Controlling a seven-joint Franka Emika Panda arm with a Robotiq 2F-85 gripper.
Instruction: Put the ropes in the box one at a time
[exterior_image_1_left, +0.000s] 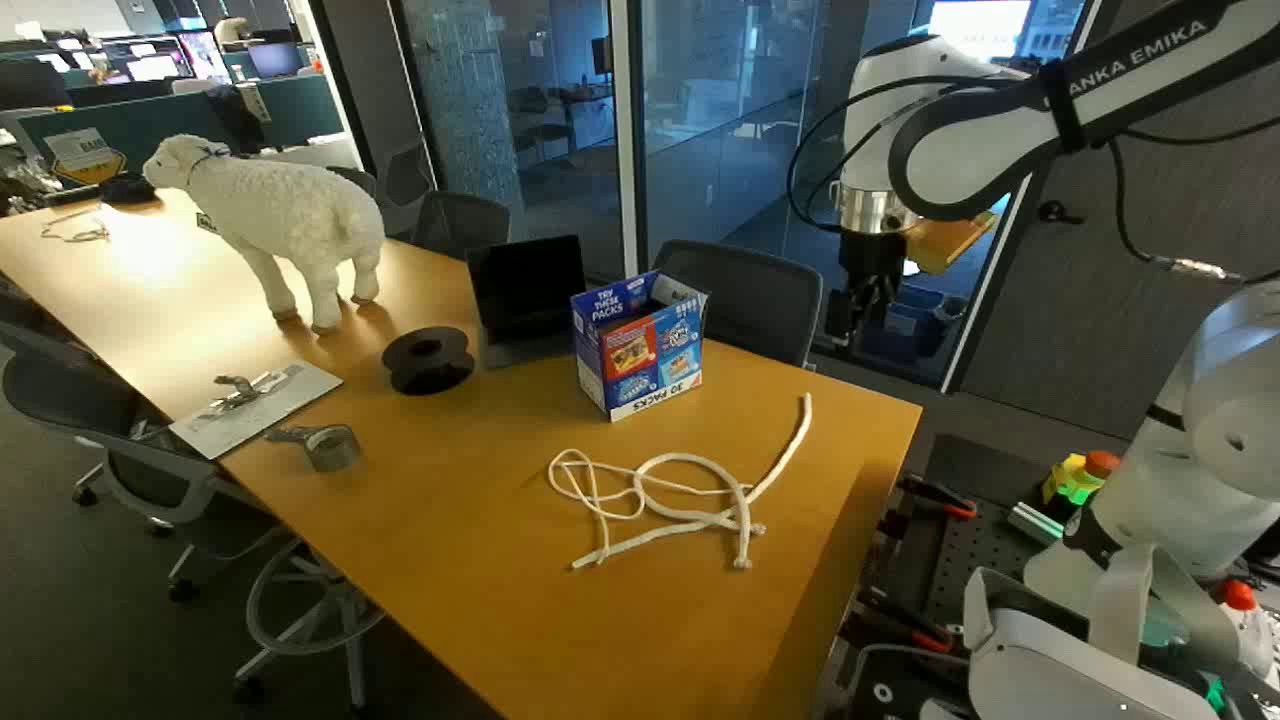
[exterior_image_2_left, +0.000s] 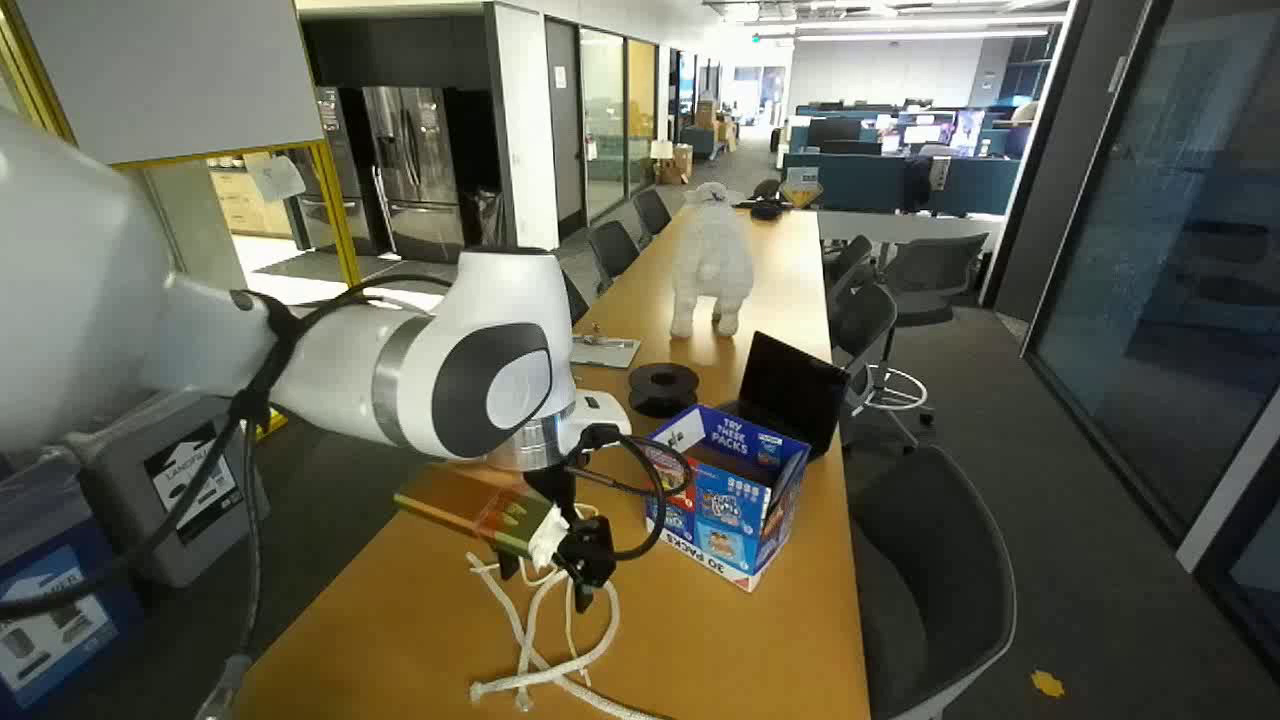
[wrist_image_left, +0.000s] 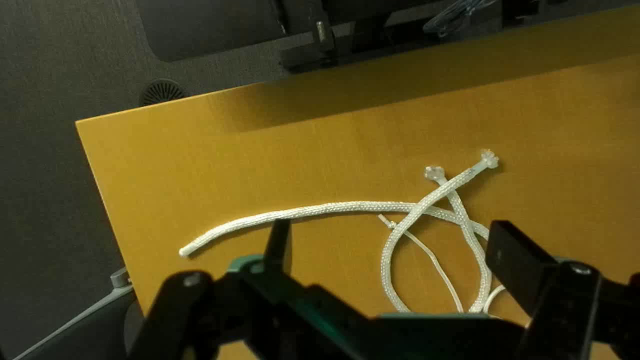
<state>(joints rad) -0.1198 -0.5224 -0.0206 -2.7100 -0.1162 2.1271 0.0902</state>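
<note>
Nearest, in the wrist view, a black pincer (wrist_image_left: 391, 235) hangs above the tabletop (exterior_image_1_left: 470, 540) with its jaws spread wide and nothing between them. Below it, untouched, lie the ropes (wrist_image_left: 360, 206): cream-white woven cord in a loose tangle near the tabletop's end. A long rope (wrist_image_left: 270, 217) reaches out of the tangle to a plain tip; a looped rope (wrist_image_left: 386, 260) crosses it and ends in a frayed tuft; a thinner cord (wrist_image_left: 434, 259) crosses the loop. How many there are is hard to tell. They should be light, soft and hard to damage, the weave giving some grip, though the thick ones look springy enough to keep a curve. The looped rope seems to lie on top, so pinching it first, just behind the tuft, would probably drag the others least; a hold nearer its middle would leave less trailing tail. Just beyond stands the box (exterior_image_1_left: 640, 360), blue with red and white print, open side up, its inside too dark to read. Farther along sit a black laptop (exterior_image_1_left: 530, 290), a black spool (exterior_image_1_left: 428, 358), a clipboard (exterior_image_1_left: 220, 435) and, farthest, a white woolly sheep figure (exterior_image_1_left: 285, 215).
</note>
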